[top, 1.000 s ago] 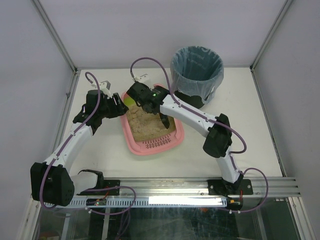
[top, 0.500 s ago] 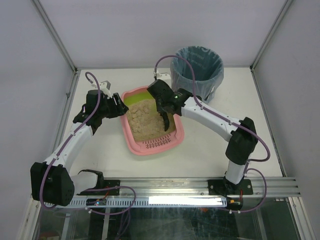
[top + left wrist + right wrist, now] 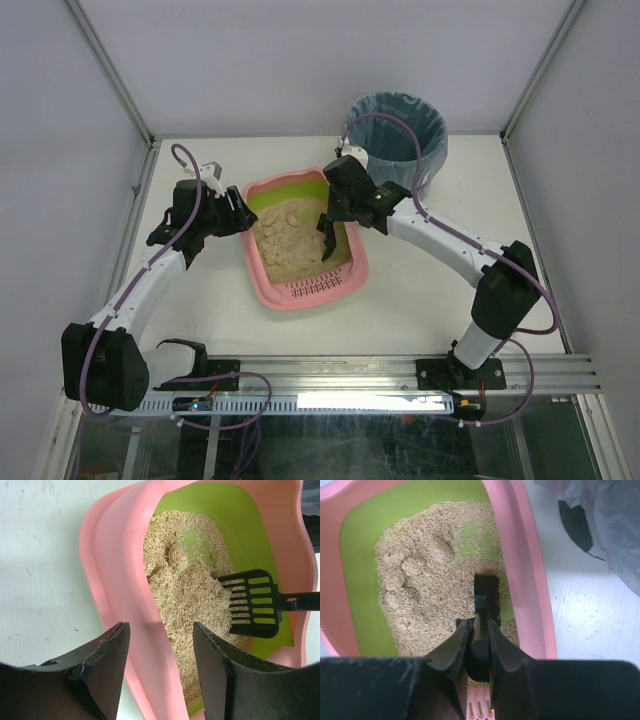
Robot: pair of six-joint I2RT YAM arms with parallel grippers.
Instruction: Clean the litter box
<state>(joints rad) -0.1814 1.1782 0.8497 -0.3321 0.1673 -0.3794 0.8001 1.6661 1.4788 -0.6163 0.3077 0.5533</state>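
Note:
The litter box is a pink tray with a lime-green inner wall and beige litter, in the middle of the table. My left gripper is part open around the box's left rim; in the left wrist view its fingers straddle the pink wall. My right gripper hovers over the right side of the litter, shut on the handle of the black slotted scoop. In the right wrist view the gripper holds the scoop, whose head rests on litter beside the right wall. The scoop head also shows in the left wrist view.
A round black bin lined with a blue bag stands at the back right, just behind my right arm; its bag shows in the right wrist view. The box's slotted pink ledge faces the arms. Frame posts stand at the back corners.
My right arm shifted from the box's middle toward its right side, carrying the scoop. The green far end of the box is now uncovered. The left arm has not moved.

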